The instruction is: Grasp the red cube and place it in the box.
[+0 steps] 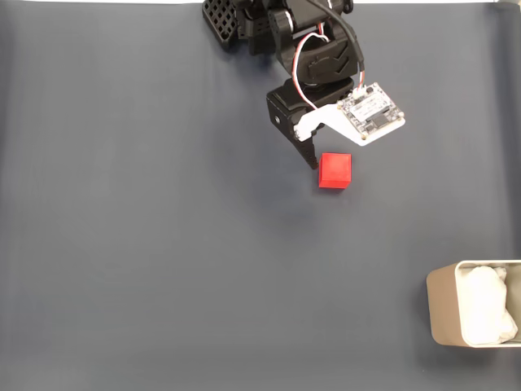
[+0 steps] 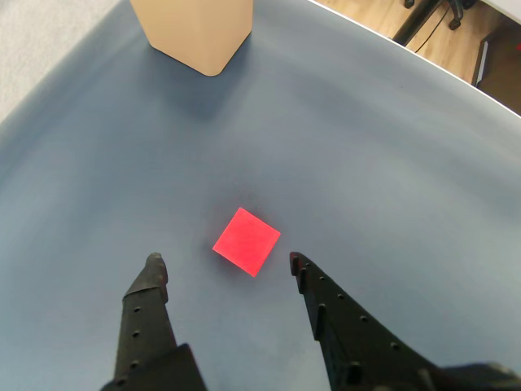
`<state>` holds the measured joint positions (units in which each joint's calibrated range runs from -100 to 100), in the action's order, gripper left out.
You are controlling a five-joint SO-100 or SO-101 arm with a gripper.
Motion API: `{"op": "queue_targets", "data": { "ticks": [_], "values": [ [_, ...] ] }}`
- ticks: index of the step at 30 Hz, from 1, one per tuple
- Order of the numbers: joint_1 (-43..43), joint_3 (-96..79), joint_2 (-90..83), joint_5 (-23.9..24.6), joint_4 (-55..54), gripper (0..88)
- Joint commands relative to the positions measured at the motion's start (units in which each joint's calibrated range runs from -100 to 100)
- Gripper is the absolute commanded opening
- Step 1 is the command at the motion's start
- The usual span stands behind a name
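Fixed view: red cube point(image 1: 334, 170) sits on the dark grey bench point(image 1: 146, 244), upper middle, just below the arm's head. Box point(image 1: 474, 305) at lower right edge, well apart from the cube, white lumpy stuff inside. Wrist view: gripper point(image 2: 223, 261) fingers point(image 2: 151, 281) spread wide, empty; cube point(image 2: 247, 241) lies on the bench just beyond the tips, about centred between them, not touching. Box point(image 2: 198, 31) at far top

Dark grey-blue mat point(image 1: 146, 244), wooden floor point(image 2: 456, 49) beyond its edge
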<state>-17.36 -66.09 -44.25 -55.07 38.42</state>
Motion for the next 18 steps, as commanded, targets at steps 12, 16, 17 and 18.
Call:
{"op": "queue_targets", "data": {
  "ticks": [12,16,17,18],
  "values": [
    [-0.6,-0.8,3.2,-0.2,-3.9,35.6],
    [-1.0,-1.0,4.3,0.0,-4.7,35.6],
    [-1.0,-1.0,4.6,0.0,-5.1,35.7],
    [-1.2,-1.0,4.8,0.0,-5.2,35.8]
  ]
}}
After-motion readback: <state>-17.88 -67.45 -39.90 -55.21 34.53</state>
